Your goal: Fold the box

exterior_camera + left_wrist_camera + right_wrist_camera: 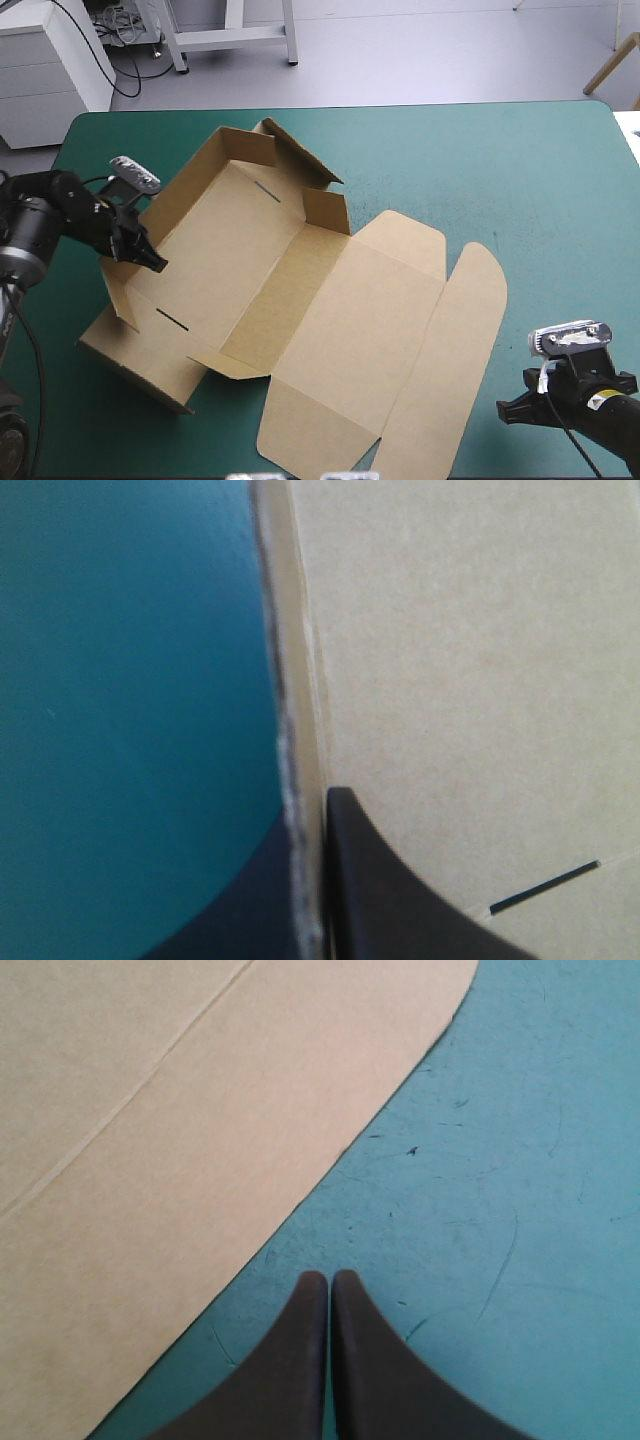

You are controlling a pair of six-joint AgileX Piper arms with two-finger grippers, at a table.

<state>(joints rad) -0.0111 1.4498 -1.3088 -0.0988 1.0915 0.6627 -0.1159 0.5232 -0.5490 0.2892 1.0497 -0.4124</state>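
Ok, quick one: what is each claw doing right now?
Left claw: shut on a raised wall of the box.
Right claw: shut, empty, over the teal-green cover.

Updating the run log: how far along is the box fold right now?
Done: the box has walls raised around its tray end. In hand: the left gripper is shut on the left wall. Left: that wall looks not yet tucked, the lid lies flat on the teal-green table, and the right gripper, shut and empty, sits beside the lid's rounded edge.
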